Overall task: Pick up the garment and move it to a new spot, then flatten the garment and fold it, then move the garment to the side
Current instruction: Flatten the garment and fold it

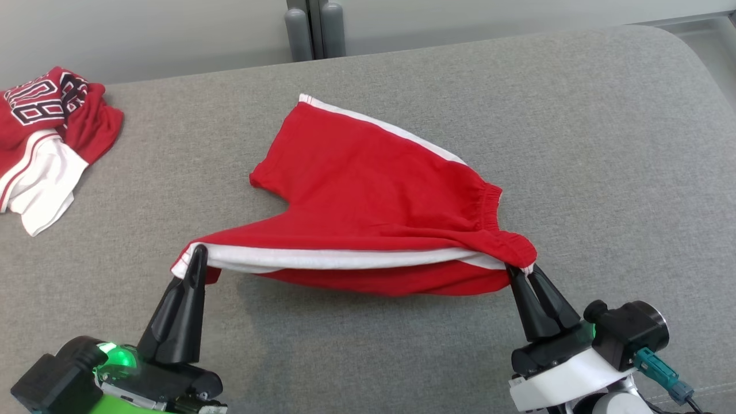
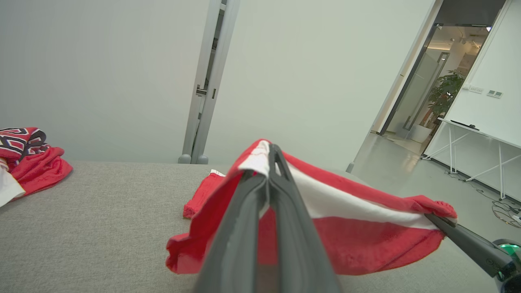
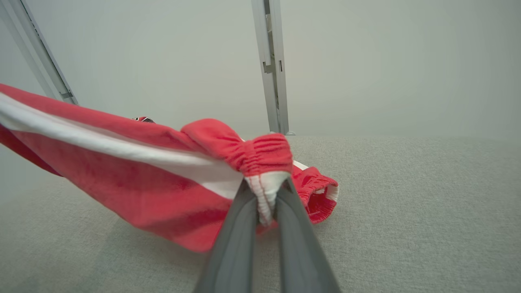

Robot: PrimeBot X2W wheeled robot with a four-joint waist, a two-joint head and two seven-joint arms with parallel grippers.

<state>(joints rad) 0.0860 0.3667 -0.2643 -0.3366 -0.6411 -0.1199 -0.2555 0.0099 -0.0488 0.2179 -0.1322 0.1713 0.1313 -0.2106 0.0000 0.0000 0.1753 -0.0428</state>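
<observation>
Red shorts (image 1: 368, 190) hang stretched between both pincers, the far leg lying on the grey cushion (image 1: 604, 144). My left gripper (image 1: 197, 256) is clenched on the white-striped hem corner, and my right gripper (image 1: 526, 271) is clamped on the elastic waistband. The left wrist view adds an open doorway (image 2: 411, 101) and a potted plant (image 2: 445, 91). In the head view, a second red-and-white garment (image 1: 46, 132) is cut off at the left edge, its print hard to read.

Clothing pile (image 1: 43, 138) cut off at head view's left edge, lettering partly folded under, underside of shorts (image 1: 368, 190) hidden
</observation>
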